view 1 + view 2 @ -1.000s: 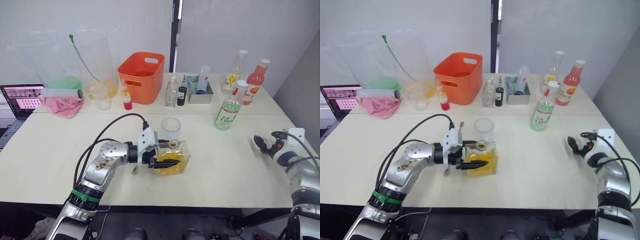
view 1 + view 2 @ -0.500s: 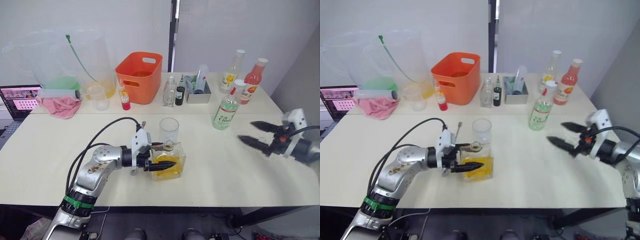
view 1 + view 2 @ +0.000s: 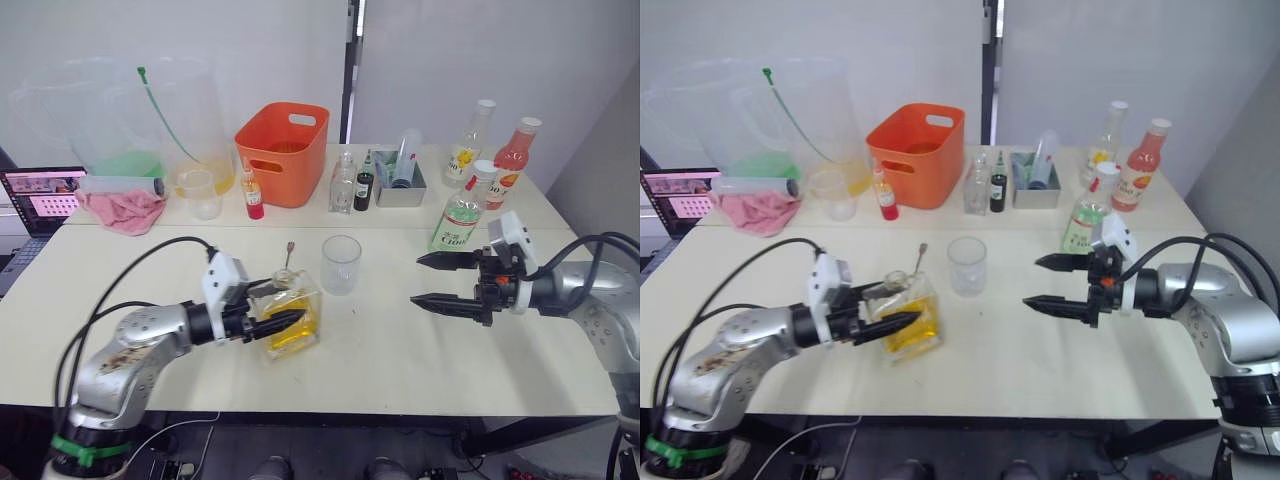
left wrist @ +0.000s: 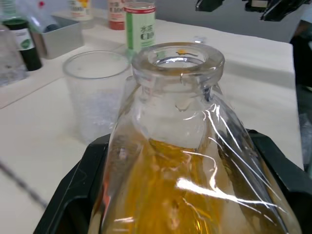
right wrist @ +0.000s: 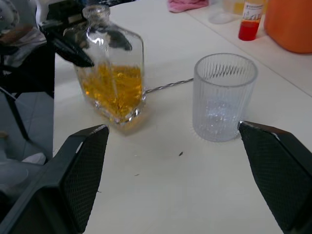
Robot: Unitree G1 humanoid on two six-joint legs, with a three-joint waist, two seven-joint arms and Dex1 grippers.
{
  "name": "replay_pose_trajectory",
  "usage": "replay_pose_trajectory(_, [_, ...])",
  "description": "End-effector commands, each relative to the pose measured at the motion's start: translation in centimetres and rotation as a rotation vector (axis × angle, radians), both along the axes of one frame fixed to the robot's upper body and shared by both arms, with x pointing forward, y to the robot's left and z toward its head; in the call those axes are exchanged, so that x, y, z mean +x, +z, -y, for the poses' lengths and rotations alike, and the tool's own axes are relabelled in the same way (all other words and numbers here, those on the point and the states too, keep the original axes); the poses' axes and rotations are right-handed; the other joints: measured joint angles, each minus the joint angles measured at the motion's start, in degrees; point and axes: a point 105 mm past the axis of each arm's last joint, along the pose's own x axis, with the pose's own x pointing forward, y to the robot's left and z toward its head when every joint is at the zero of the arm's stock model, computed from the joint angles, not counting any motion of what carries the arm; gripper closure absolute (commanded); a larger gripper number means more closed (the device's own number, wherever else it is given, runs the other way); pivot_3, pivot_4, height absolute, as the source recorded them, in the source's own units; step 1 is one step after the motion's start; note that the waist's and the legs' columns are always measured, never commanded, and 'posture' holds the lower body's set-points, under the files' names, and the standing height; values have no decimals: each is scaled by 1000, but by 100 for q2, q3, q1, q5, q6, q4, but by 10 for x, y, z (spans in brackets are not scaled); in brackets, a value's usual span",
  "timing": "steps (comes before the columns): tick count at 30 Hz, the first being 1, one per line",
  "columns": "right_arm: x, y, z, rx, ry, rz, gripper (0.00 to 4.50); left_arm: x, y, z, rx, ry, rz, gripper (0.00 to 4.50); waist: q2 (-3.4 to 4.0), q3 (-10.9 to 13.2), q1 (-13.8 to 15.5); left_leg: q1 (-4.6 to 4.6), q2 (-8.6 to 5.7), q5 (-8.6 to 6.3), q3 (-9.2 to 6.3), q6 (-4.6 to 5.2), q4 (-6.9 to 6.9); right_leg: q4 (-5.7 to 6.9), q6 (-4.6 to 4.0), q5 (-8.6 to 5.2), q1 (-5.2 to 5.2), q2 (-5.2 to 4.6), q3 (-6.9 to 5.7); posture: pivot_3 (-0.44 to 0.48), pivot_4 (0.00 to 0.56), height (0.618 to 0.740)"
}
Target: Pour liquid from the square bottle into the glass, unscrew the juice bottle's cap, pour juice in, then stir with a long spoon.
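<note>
My left gripper is shut on the square bottle, one black finger on each flat side. The bottle leans slightly, its neck uncapped, with yellow liquid filling its lower half. The empty glass stands upright a little to the right of the bottle. The long spoon lies on the table behind the bottle, partly hidden by it. My right gripper hovers open, right of the glass, fingers pointing at it. The juice bottle with its white cap stands behind that gripper.
Along the back stand an orange basket, large clear jugs, a spouted cup, a small red bottle, a metal tray of small bottles, and yellow-labelled and pink bottles. Pink cloth and laptop sit far left.
My left arm has drawn the square bottle to the left, away from the glass. My right gripper has swung in from the table's right edge toward the glass, fingers spread.
</note>
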Motion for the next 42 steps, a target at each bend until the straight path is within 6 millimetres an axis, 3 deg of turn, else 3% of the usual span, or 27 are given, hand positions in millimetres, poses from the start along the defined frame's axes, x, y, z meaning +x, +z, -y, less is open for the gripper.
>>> replay_pose_trajectory(1, [0, 7, -2, -1, 34, 40, 17, -5, 31, -16, -1, 50, 121, 1692, 0, 0, 6, 0, 0, 0, 0, 0, 0, 0, 0, 0, 0, 0, 0, 0, 150, 740])
replay_pose_trajectory(6, [5, -1, -4, -31, 48, 59, 17, 11, 57, -42, 49, 210, 237, 1692, -6, 4, 47, -3, -1, 0, -1, -1, 0, -4, 0, 0, 0, 0, 0, 0, 150, 740])
replay_pose_trajectory(11, [5, -4, -3, -31, 43, 70, 17, 41, 80, -41, 136, 313, 370, 1692, -29, 16, 136, -4, -2, 2, -2, -5, 0, -5, 1, 2, 0, 0, -3, 0, 150, 740])
replay_pose_trajectory(18, [10, -7, 5, -13, -78, 143, 17, 78, 78, -13, 181, 214, 361, 1692, -35, 19, 149, -11, -9, -3, -4, 0, 0, -2, 4, 5, -4, -2, -3, 0, 150, 740])
replay_pose_trajectory(26, [-2, -10, 15, -17, -180, 161, 17, 115, 67, 19, 237, 102, 426, 1692, -51, 29, 125, -17, -8, -1, -4, -1, 1, 1, 3, 6, -12, -2, -7, 0, 150, 740])
replay_pose_trajectory(33, [-13, -9, 18, -1, -245, 173, 17, 134, 82, 42, 270, 109, 577, 1692, -57, 32, 130, -18, -10, -1, -10, -1, 9, 9, 4, 6, -11, -2, -12, 0, 150, 740])
replay_pose_trajectory(42, [-20, -5, 24, 6, -317, 199, 17, 149, 94, 52, 383, 191, 823, 1692, -59, 34, 122, -46, -16, -1, -11, 0, 28, 2, 15, 13, -23, -5, -15, 0, 150, 740])
